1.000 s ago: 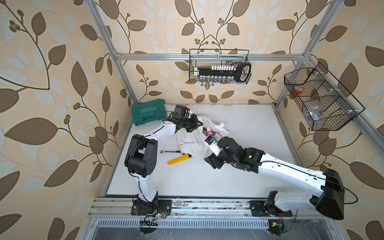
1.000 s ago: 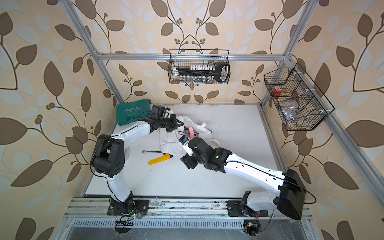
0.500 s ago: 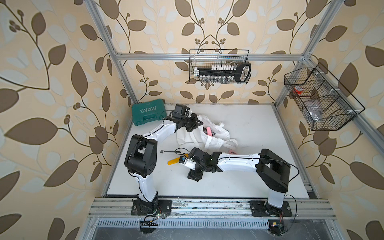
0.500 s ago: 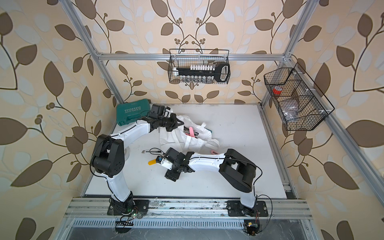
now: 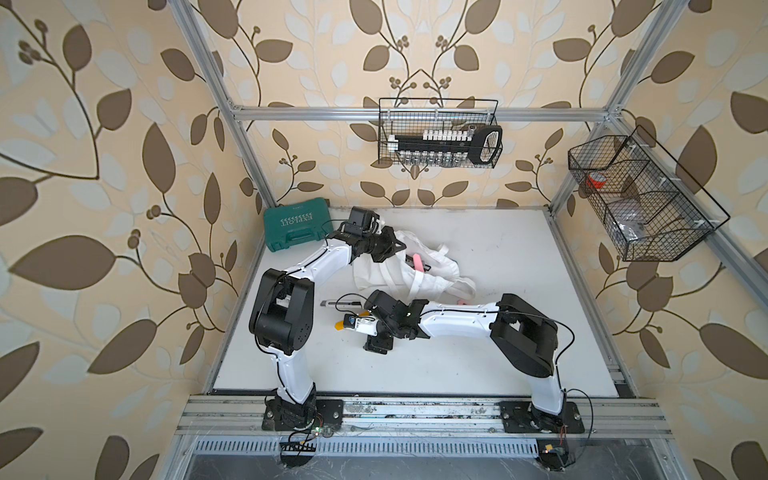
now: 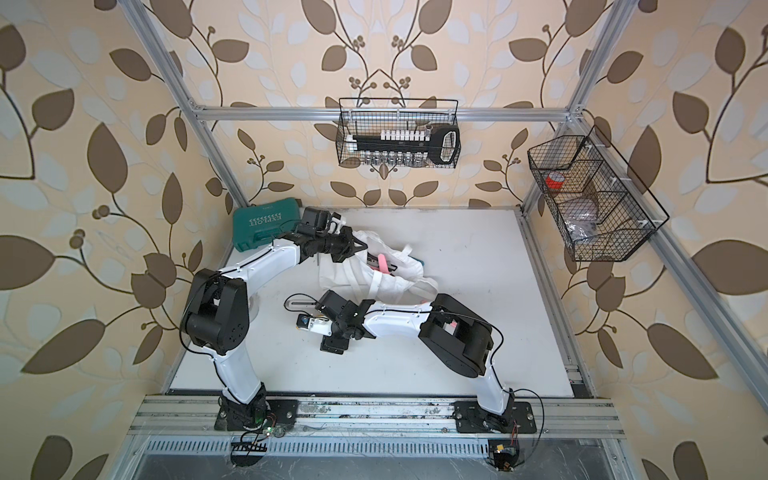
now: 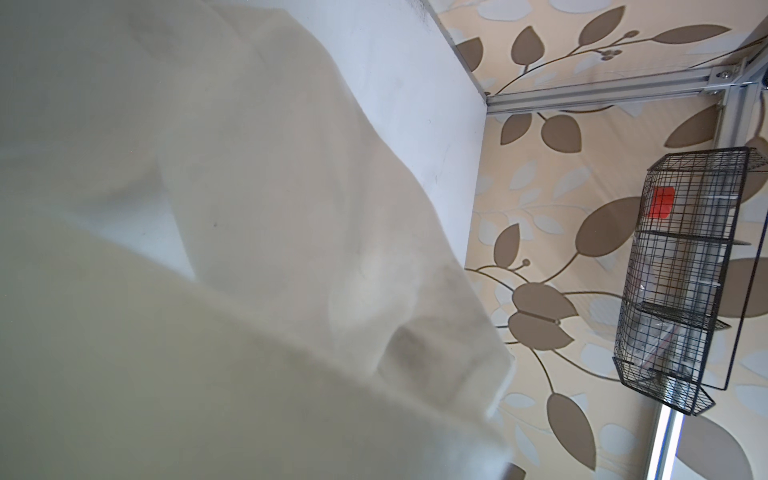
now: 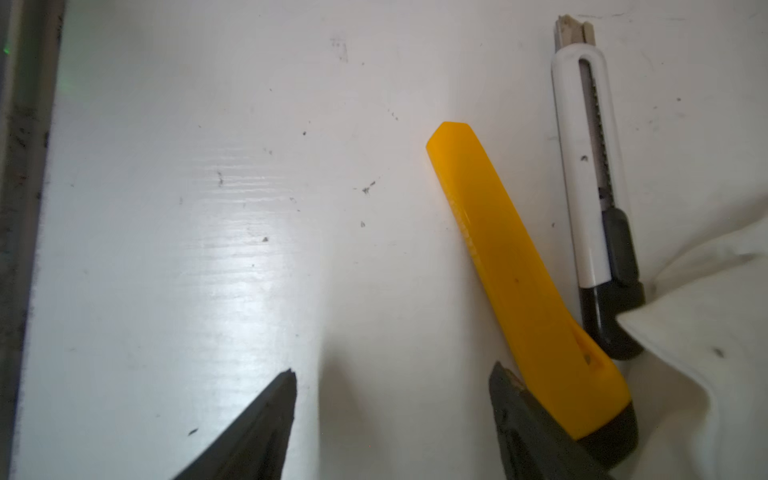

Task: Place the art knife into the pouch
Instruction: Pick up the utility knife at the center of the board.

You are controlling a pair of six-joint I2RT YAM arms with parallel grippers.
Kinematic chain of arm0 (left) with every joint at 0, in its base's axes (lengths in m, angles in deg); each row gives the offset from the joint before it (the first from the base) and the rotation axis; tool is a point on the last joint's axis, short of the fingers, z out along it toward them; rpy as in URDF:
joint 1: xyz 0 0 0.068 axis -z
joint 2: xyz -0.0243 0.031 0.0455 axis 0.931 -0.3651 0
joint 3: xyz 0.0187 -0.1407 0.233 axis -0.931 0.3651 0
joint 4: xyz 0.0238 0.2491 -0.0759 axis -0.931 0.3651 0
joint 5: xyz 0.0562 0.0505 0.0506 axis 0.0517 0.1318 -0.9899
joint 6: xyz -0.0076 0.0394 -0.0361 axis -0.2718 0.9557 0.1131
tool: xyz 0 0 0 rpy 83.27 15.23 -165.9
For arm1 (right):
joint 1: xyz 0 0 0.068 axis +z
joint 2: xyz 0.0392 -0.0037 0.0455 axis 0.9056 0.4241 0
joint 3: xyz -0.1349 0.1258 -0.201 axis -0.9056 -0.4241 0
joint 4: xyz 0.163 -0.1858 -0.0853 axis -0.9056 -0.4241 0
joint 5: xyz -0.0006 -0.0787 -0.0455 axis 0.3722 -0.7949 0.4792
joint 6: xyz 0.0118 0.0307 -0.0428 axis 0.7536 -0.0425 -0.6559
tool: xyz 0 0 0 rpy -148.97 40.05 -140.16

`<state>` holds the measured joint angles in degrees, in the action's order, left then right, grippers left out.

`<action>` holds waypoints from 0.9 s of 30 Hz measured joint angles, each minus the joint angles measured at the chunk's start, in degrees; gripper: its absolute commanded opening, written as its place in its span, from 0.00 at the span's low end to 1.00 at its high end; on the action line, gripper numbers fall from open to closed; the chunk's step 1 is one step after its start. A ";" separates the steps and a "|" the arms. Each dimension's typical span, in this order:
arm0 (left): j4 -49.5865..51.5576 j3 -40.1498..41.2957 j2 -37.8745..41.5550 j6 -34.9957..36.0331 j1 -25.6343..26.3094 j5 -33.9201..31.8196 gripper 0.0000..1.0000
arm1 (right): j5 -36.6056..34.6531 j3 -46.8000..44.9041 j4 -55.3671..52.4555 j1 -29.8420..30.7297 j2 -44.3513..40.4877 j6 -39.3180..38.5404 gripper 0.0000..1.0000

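Right gripper, in the right wrist view, gapes empty over the white surface, one fingertip overlapping the yellow plastic art knife at lower right, beside a white-and-black snap-off cutter; closing here could shove it aside. In both top views, left gripper pinches the white cloth pouch at centre. Left wrist view: mostly cloth; a sagging mouth would block entry.

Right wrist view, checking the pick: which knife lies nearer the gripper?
The yellow plastic knife, right beside one fingertip of the open right gripper; the white snap-off knife lies beyond it.
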<state>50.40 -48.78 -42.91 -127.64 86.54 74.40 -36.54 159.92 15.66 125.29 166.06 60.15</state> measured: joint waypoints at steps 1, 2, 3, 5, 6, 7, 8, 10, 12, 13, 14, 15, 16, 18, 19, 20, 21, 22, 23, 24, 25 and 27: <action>0.15 -0.09 0.00 0.07 0.00 0.00 0.00 | -0.02 0.48 0.02 -0.66 0.42 -0.39 0.76; 0.31 -0.20 0.00 0.11 0.00 0.00 0.00 | 0.02 1.05 0.07 -1.42 0.81 -0.61 0.76; 0.46 -0.31 0.00 0.13 0.00 0.00 0.00 | 0.04 1.79 0.17 -2.36 1.22 -0.68 0.76; 0.46 -0.39 0.00 0.13 0.00 0.00 0.00 | 0.09 3.21 0.52 -3.98 1.86 -0.81 0.76; 0.46 -0.39 0.00 0.15 0.00 0.00 0.00 | 0.09 3.96 0.72 -4.81 2.08 -0.90 0.76; 0.46 -0.39 0.00 0.13 0.00 0.00 0.00 | 0.09 4.63 0.81 -5.33 2.23 -1.03 0.76; 0.44 -0.39 0.00 0.13 0.00 0.00 0.00 | 0.17 5.20 0.83 -5.57 2.43 -1.05 0.76; 0.42 -0.39 0.00 0.13 0.00 0.00 0.00 | 0.59 6.78 0.81 -5.66 3.13 -1.07 0.76; 0.39 -0.39 0.00 0.11 0.00 0.00 0.00 | 1.33 8.09 0.76 -5.53 4.00 -1.09 0.76; 0.37 -0.39 0.00 0.11 0.00 0.00 0.00 | 1.79 8.59 0.68 -5.49 4.50 -1.09 0.76; 0.39 -0.39 0.00 0.11 0.00 0.00 0.00 | 2.25 8.92 0.61 -5.44 4.92 -1.09 0.76; 0.37 -0.39 0.00 0.11 0.00 0.02 0.00 | 2.64 9.11 0.44 -5.44 5.35 -1.07 0.76; 0.37 -0.39 0.00 0.11 -0.02 0.02 0.00 | 3.06 9.14 0.31 -5.46 5.70 -1.07 0.76; 0.37 -0.39 0.00 0.11 -0.02 0.02 0.00 | 3.80 9.14 -0.22 -5.55 6.27 -1.05 0.76; 0.35 -0.39 0.00 0.09 -0.02 0.02 0.00 | 3.98 9.14 -0.44 -5.62 6.54 -1.05 0.76; 0.33 -0.39 0.00 0.09 -0.02 0.02 0.00 | 4.09 9.14 -0.63 -5.66 6.69 -1.05 0.76; 0.31 -0.39 0.00 0.09 -0.02 0.04 0.00 | 4.15 9.16 -0.81 -5.66 6.88 -1.05 0.76; 0.28 -0.39 0.00 0.09 -0.02 0.04 0.00 | 4.17 9.29 -1.01 -5.73 7.13 -1.05 0.76; 0.26 -0.39 0.00 0.09 -0.02 0.04 0.00 | 4.20 9.49 -1.22 -5.77 7.39 -1.05 0.76; 0.17 -0.39 0.00 0.09 0.00 0.07 0.00 | 4.24 9.75 -1.46 -5.84 7.76 -1.05 0.76; 0.13 -0.39 0.00 0.09 0.00 0.07 0.00 | 4.33 10.08 -1.77 -5.88 8.20 -1.05 0.76; -0.09 -0.39 0.00 0.07 -0.02 0.07 0.00 | 4.48 10.80 -2.01 -6.03 8.96 -1.05 0.76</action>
<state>50.31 -49.18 -42.91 -127.58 86.52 74.46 -32.06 170.71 13.65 119.25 175.03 59.11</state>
